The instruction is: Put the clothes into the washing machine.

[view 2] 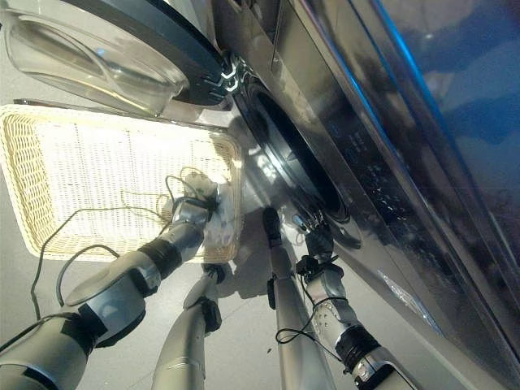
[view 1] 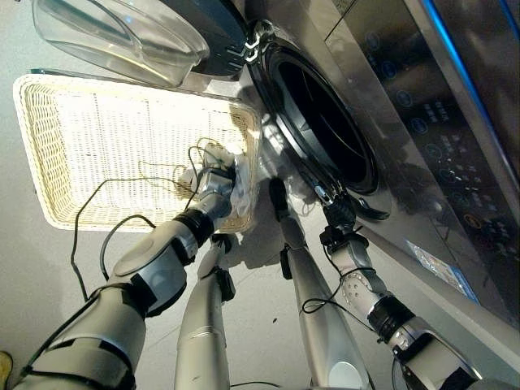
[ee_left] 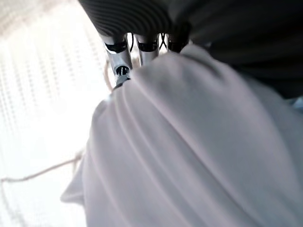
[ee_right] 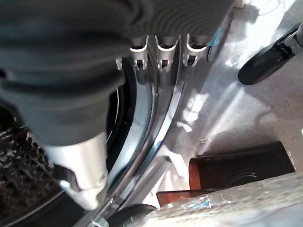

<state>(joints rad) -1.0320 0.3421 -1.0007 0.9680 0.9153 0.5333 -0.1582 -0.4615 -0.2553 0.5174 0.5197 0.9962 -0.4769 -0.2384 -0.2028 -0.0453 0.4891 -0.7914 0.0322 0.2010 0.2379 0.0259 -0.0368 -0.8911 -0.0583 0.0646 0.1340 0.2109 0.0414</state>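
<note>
The step in hand was the picking up of the laundry. The left robot hand reached over the near rim of the wicker basket, at the corner closest to the machine, and its fingers were curled down into a white garment, so I judged that it had a hold of the cloth. In the left wrist view the garment lay in soft folds directly under the fingers, with the pale weave of the basket beside it. Apart from that corner, the basket showed only bare weave.

The right robot hand was at the lower edge of the drum opening, next to the chrome ring. In the right wrist view its fingers pointed straight toward the ring and nothing was between them, so the hand was open and empty; whether it touched the ring I could not tell.

The washing machine stood just beside the basket, and its door with the clear bowl-shaped window was swung wide open above the basket. The drum looked dark, and I saw no clothes in it.

The next move, in my opinion, would ask for lifting the garment clear of the basket rim and carrying it sideways into the opening, without letting loose cloth catch on the rim or the door hinge.

The basket rested on a light grey floor, smooth and plain
</note>
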